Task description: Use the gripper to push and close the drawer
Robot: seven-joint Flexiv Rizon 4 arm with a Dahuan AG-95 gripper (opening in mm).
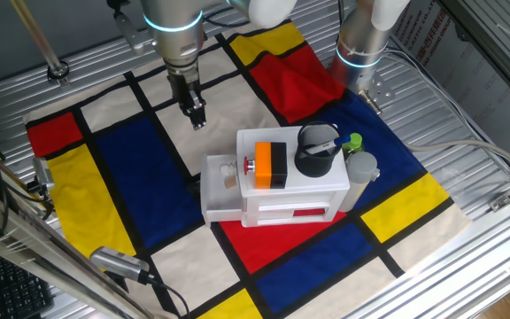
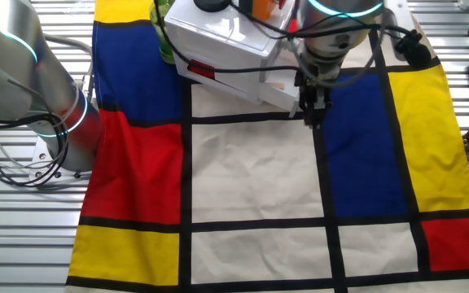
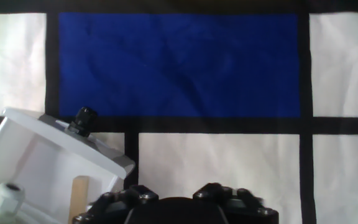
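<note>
The white drawer (image 1: 218, 188) stands pulled out from the left side of the small white cabinet (image 1: 295, 199). Small items lie in it. My gripper (image 1: 197, 113) hangs on the silver arm with the teal ring, above the cloth, behind and to the left of the drawer and apart from it. Its fingers are open and hold nothing. In the other fixed view the gripper (image 2: 313, 112) is just beside the drawer's end (image 2: 282, 91). In the hand view the drawer (image 3: 39, 162) with its black knob (image 3: 84, 119) is at the lower left; only the gripper's dark body (image 3: 178, 200) shows.
An orange-and-black block (image 1: 270, 165) and a black cup (image 1: 315, 151) stand on the cabinet, with a grey bottle (image 1: 359, 173) beside it. A second silver arm's column (image 1: 361, 40) stands at the back right. A coloured cloth (image 1: 122, 177) covers the table.
</note>
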